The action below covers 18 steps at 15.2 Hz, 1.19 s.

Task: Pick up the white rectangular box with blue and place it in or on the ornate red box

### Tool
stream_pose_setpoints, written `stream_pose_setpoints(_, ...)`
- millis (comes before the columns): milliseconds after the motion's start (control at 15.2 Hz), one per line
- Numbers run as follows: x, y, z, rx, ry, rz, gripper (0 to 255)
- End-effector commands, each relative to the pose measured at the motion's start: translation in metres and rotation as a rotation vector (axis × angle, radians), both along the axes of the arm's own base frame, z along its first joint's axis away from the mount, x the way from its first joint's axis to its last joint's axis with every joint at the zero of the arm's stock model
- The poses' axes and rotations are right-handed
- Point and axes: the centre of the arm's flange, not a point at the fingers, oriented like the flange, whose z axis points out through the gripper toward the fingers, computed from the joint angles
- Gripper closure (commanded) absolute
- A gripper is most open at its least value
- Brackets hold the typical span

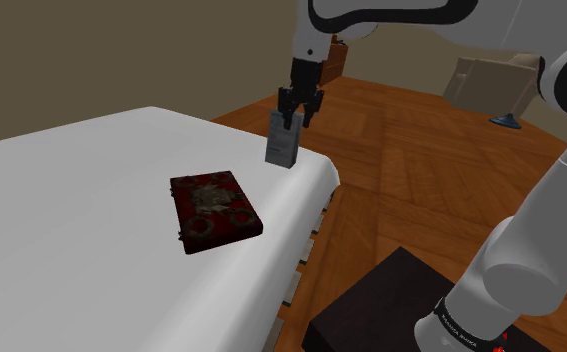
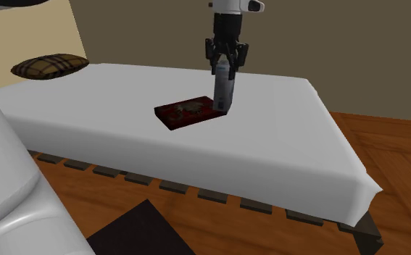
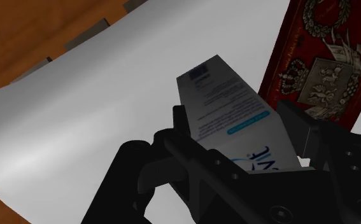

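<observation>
Count, this moment: one white box with blue print [image 1: 283, 140]; one ornate red box [image 1: 214, 210]; one bed [image 1: 71, 190]; one plaid pillow [image 2: 49, 67]; one white arm [image 1: 391, 15]; one pincer [image 1: 298, 118]; one black stand [image 1: 371, 300].

You see a smooth matt white bed [image 1: 91, 200], a wooden plank floor [image 1: 421, 170] with slight sheen, an ornate red box [image 1: 214, 210], embossed-looking, and a smooth printed white box [image 3: 236, 108].

The arm [image 1: 531, 250] has smooth, round white shells with dark bands at the joints; the band near the base carries small white letters. The claw [image 1: 298, 117] is all black, with small round screws. The stand [image 1: 371, 305] is a dark box.
</observation>
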Motion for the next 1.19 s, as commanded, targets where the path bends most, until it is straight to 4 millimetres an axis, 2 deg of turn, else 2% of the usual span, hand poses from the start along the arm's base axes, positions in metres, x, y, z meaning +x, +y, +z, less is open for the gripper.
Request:
stream_pose_setpoints(0,0.001,0.013,0.009,0.000,0.000,0.000,255)
stream_pose_setpoints(990,0.019,0.204,0.056,0.000,0.000,0.000,255)
stream_pose_setpoints(1122,0.019,0.211,0.053,0.000,0.000,0.000,255)
